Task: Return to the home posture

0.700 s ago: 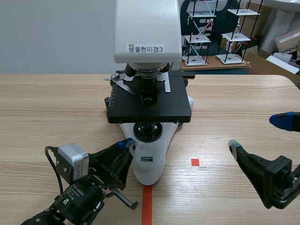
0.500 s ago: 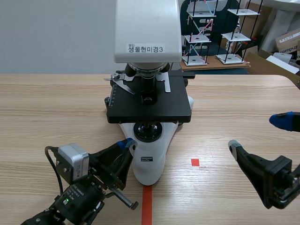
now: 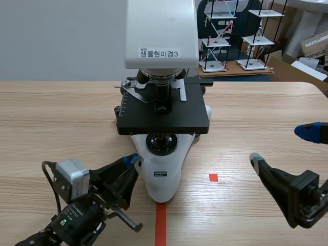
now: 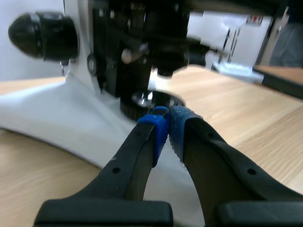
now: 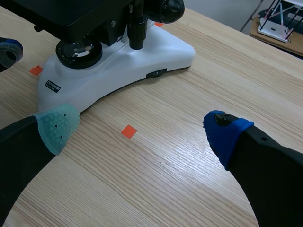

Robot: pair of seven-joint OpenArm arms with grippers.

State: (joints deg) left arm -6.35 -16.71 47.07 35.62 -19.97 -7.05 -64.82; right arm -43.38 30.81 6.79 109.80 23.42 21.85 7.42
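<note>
L pincer [image 4: 166,128]: we see it closed tight, empty, by microscope [image 3: 164,177] base.
R pincer [image 5: 142,130]: spread wide, right of microscope.

The microscope [image 3: 161,31] has a glossy white base [image 3: 165,180] and matt black stage [image 3: 177,122]; the table [image 3: 61,118] is wood-grained.

Left gripper [image 3: 134,159] beside, perhaps touching, microscope [image 3: 163,115] base.

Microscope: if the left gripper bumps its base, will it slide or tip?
Probably heavy and stiff: its wide white base sits flat on the table, so a light bump from the shut left gripper likely won't shift it. A push high on the large head seems likelier to tip it.
</note>
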